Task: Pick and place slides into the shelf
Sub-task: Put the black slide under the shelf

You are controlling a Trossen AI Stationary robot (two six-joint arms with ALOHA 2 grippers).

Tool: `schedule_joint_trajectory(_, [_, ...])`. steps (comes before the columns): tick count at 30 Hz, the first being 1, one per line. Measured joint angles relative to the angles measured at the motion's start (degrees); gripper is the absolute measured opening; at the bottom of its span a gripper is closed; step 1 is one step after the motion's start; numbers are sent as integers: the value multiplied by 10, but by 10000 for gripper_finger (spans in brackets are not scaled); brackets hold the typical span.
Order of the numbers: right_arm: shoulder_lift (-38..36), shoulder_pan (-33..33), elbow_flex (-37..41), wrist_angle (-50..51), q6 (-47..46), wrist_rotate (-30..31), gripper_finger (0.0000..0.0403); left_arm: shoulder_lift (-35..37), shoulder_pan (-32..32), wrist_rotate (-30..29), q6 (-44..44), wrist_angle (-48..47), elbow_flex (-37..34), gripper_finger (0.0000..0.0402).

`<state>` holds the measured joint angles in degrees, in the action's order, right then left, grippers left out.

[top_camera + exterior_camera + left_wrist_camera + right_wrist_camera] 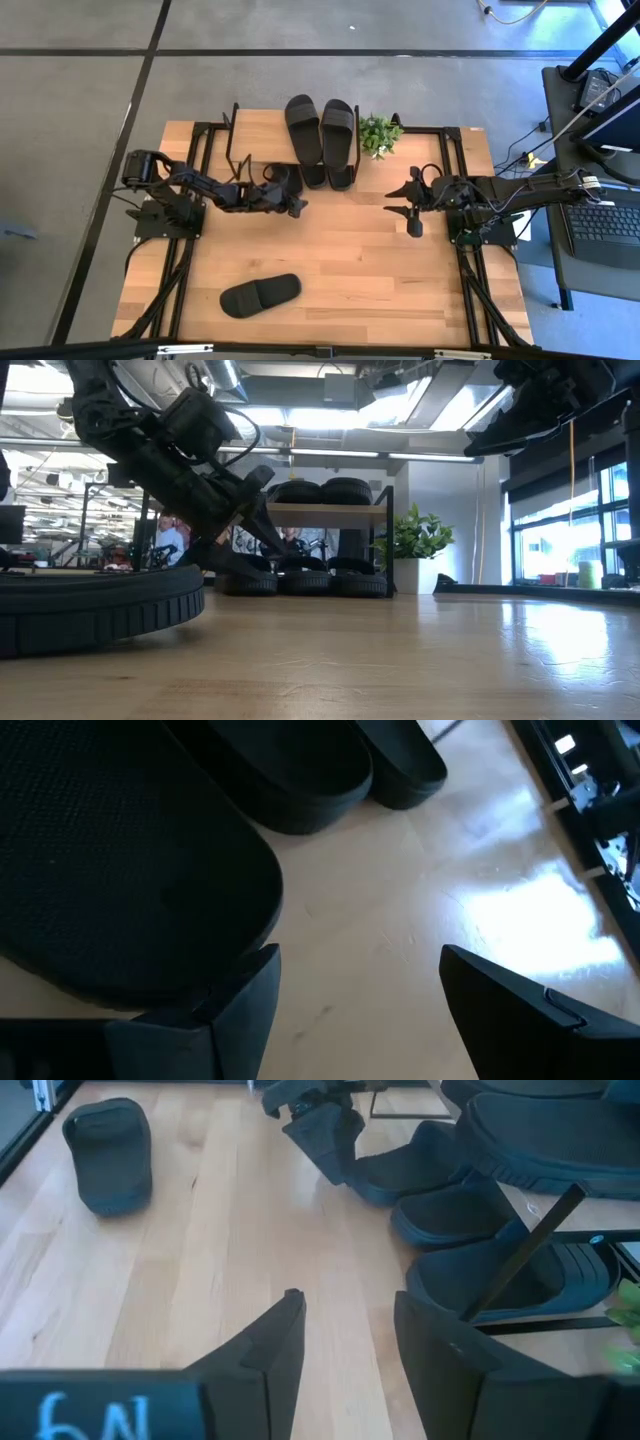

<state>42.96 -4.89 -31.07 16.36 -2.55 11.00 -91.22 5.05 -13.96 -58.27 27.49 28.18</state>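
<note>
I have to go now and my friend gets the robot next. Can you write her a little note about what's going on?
Left gripper: open, empty, down by the shelf's front edge, right next to a slide at the lower tier.
Right gripper: part open, empty, waiting above the table on the right side.
Done: two slides lie side by side on the shelf's top; more sit in the lower tier.
Left: one slide is out on the table near the front edge. It needs picking up and shelving.
</note>
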Motion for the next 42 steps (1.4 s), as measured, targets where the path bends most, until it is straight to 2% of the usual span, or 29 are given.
schedule_joint_trajectory(15, [0,0,0,20,0,0,156,0,36,1,15,-41,0,263])
schedule_joint_trajectory(34, [0,0,0,19,0,0,156,0,72,-2,16,-46,0,263])
schedule_joint_trajectory(42, [0,0,0,19,0,0,156,0,72,66,14,-45,0,263])
